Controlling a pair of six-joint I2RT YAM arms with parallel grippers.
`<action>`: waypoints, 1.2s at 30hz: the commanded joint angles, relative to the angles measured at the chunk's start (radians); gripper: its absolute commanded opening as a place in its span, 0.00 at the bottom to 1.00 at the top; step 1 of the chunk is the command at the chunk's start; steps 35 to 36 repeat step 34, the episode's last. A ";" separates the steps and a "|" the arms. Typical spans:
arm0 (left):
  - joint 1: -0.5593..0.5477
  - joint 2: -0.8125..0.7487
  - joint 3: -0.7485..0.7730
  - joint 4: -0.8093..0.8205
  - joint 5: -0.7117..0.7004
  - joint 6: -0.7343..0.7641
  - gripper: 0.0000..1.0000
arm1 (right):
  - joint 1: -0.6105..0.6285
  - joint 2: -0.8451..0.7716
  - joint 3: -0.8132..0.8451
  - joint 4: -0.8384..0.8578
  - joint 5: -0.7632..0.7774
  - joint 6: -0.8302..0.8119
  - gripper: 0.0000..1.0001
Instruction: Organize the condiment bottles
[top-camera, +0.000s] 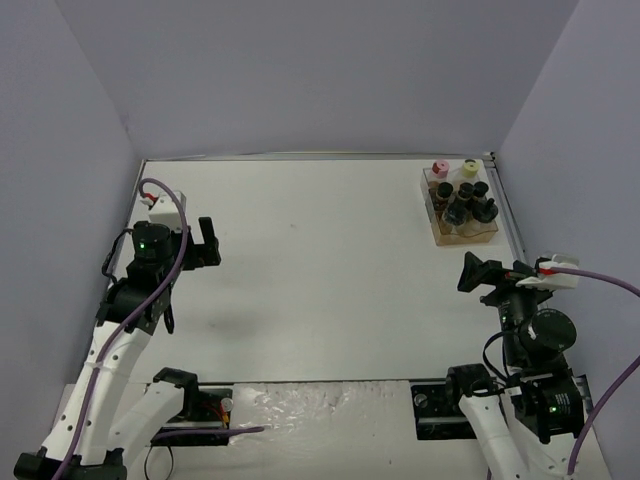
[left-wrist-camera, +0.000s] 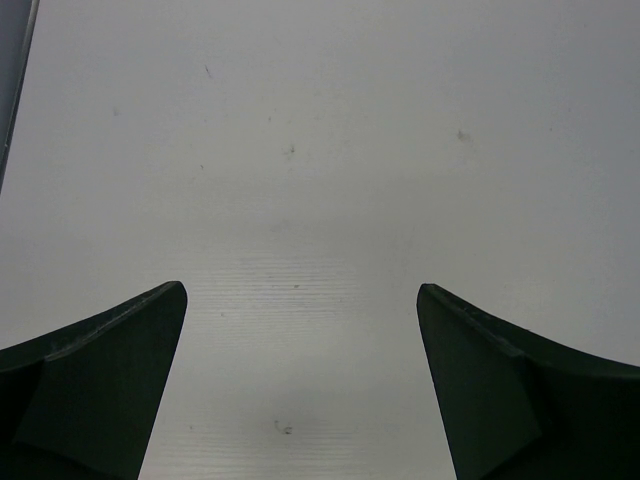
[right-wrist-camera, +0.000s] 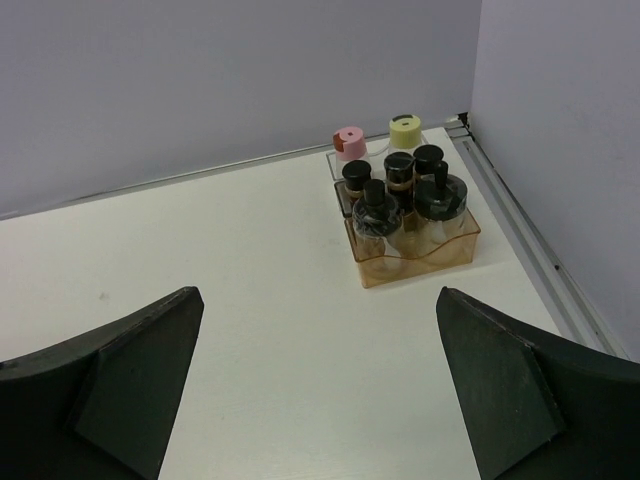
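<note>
We see a white table (top-camera: 320, 270). A clear tray (right-wrist-camera: 420, 262) rests in its far right corner.

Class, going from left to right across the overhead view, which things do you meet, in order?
left tool → pink-capped bottle → pale yellow-capped bottle

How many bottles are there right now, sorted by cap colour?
Black-cap bottles: 5
Pink-cap bottle: 1
Yellow-cap bottle: 1
Total: 7
</note>
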 joint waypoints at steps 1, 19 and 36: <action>-0.004 -0.049 -0.012 0.183 -0.040 0.002 0.97 | 0.005 -0.033 -0.031 0.082 0.009 -0.008 1.00; -0.004 0.009 -0.014 0.214 -0.014 0.005 0.97 | 0.005 -0.028 -0.036 0.084 0.021 -0.003 1.00; -0.009 0.002 -0.014 0.213 -0.004 0.005 0.97 | 0.005 -0.026 -0.034 0.084 0.009 -0.005 1.00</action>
